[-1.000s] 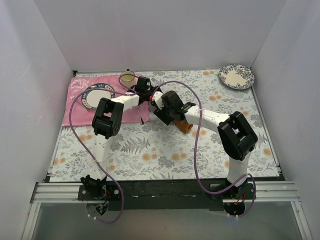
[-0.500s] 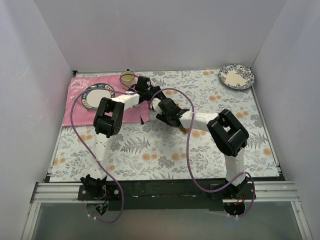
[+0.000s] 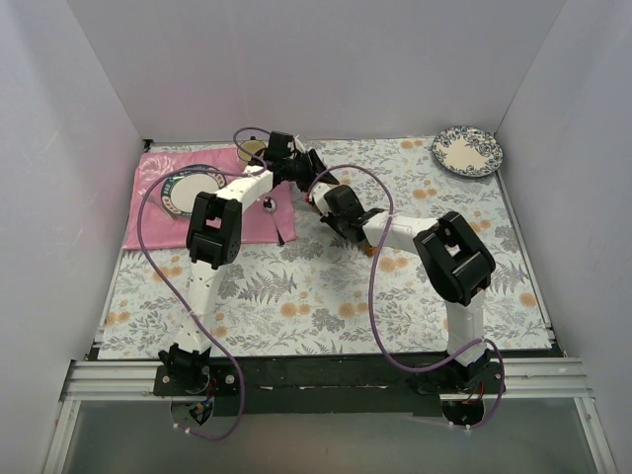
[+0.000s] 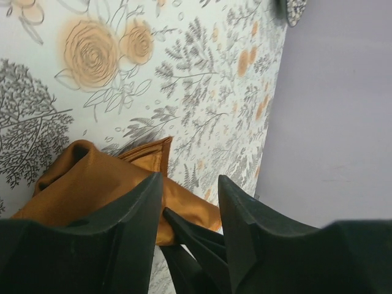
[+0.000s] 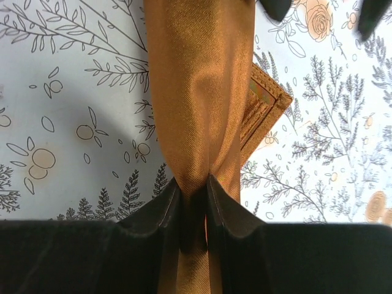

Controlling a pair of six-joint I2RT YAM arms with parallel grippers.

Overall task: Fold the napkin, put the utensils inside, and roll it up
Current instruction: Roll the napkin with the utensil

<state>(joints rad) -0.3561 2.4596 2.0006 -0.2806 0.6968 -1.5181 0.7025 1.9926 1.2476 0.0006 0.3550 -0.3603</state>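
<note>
Lengthwise, napkin (image 5: pixel 199 92) from right claw (image 5: pixel 193 187), tight on it, toward gaping, empty left claw (image 4: pixel 190 180)

Bright and even throughout, lit diffusely from above. Faint lilac cast on walls (image 3: pixel 316 69). Only soft, weak shadows under arms (image 3: pixel 454 262) on tablecloth (image 3: pixel 296 286). Top view sharp but small in detail, slightly bowed toward edges. Right wrist: satin sheen in pale streaks down napkin (image 5: pixel 202 92), weave crisp, darker in folds; right fingers (image 5: pixel 147 245) underexposed, soft at bottom edge. Left wrist: left fingers (image 4: pixel 110 239) near-black, blurred, close to lens; print in focus; wall beyond flat grey-purple, textureless.
</note>
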